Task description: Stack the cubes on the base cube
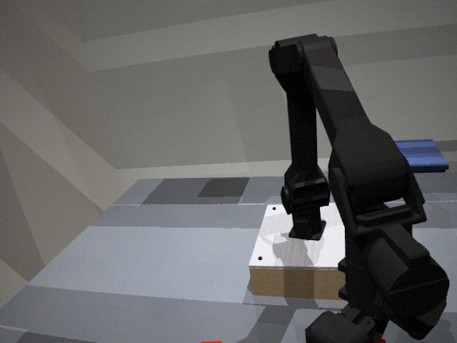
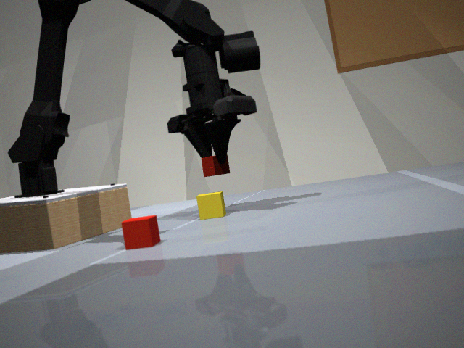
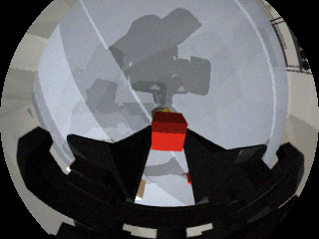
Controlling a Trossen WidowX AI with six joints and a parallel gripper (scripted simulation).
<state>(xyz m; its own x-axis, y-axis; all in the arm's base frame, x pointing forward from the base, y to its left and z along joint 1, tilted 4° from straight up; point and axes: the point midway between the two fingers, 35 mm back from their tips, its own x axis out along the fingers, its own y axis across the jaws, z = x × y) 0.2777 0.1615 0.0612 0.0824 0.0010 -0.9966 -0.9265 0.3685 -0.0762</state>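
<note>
red cube (image 2: 214, 166) clamped in jaws — above yellow cube (image 2: 211, 205)

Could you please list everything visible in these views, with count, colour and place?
Small red cube: one, red, held in the air above the yellow cube.
Yellow cube: one, yellow, on the grey floor.
Second red cube: one, red, on the floor beside the wooden plinth.
Wooden plinth with white top: one, tan, under the arm's base.
Blue slab: one, blue, far background.
Brown panel: one, upper background.
Black arm: one.
Claw: one, black, shut on the small red cube.

open gap above yellow cube (image 2: 211, 205); red cube (image 2: 140, 232) aside
</note>
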